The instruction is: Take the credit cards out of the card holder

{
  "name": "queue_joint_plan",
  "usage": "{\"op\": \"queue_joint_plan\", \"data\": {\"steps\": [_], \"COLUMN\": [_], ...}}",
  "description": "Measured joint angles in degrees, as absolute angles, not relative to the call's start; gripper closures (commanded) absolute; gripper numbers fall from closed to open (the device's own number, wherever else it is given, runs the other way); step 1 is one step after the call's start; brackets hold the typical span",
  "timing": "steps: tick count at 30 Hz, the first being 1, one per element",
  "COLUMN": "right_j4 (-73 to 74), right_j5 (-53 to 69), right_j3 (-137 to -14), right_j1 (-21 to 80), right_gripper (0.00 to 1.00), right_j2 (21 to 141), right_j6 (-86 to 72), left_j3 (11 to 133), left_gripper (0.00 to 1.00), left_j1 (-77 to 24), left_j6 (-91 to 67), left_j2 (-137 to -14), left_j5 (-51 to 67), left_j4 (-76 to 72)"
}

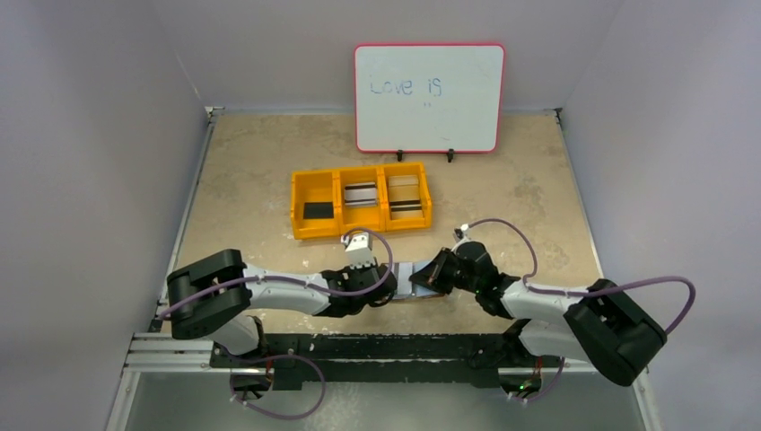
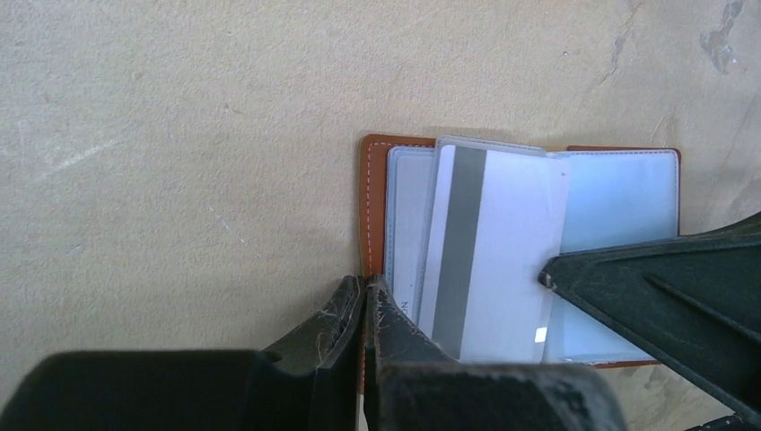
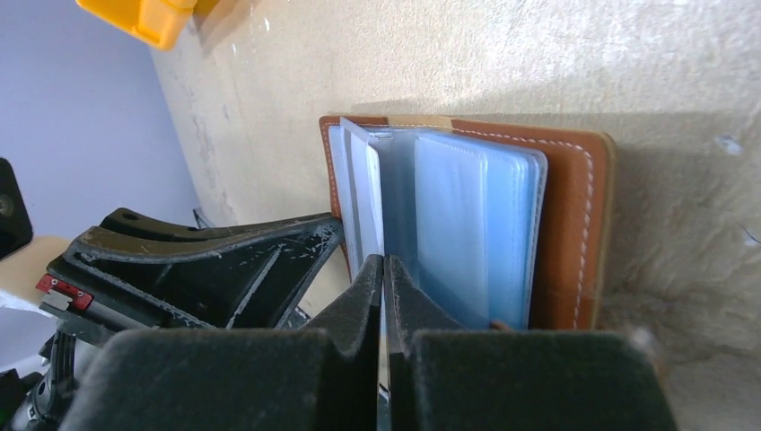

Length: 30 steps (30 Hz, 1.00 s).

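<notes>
Whiteboard point(image 1: 429, 97), standing at back: handwritten blue "Love is"; faint marks beneath unreadable.

The card holder point(image 2: 372, 206) is tan-brown with white stitching, its credit card point(image 2: 502, 251) white with a grey stripe.

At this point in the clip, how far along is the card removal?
Done: three cards already lie in the yellow bin, one per compartment. In hand: the card holder lies open, the left gripper shut on its leather edge, the right gripper shut on a clear sleeve. Remaining: a grey-striped card sits inside a sleeve, not yet out.
</notes>
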<state>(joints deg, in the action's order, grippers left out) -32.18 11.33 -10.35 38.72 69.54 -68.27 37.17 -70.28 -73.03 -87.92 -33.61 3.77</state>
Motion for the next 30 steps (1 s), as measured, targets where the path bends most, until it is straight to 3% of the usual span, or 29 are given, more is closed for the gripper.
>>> {"op": "queue_joint_plan", "data": {"steps": [16,20,24,30], "right_j4": [-26.2,-27.51,-30.63,-34.02], "right_j5": [12.49,13.78,15.99,18.74], "right_j3": [-10.39,-10.57,-10.63,-12.25], "right_j1": [36.69,35.99,35.51,35.31], "right_gripper": [1.0,1.0,1.0,1.0], "right_j2": [67.07,69.01,71.96,77.01], "right_j6": [-62.22,-61.25,-60.75,-60.34], "left_j3": [34.81,34.92,34.83,35.81], "left_gripper": [1.0,0.71,0.52,0.51], "left_j1": [-70.52,-70.52,-70.5,-70.5], "left_j6": [-74.46,-73.63,-71.0,-65.52], "left_j2": [-85.1,-84.25,-81.38,-78.11], "left_j5": [-34.52,-34.79,-35.44,-34.54], "left_j4": [4.86,6.15,8.05,3.99]}}
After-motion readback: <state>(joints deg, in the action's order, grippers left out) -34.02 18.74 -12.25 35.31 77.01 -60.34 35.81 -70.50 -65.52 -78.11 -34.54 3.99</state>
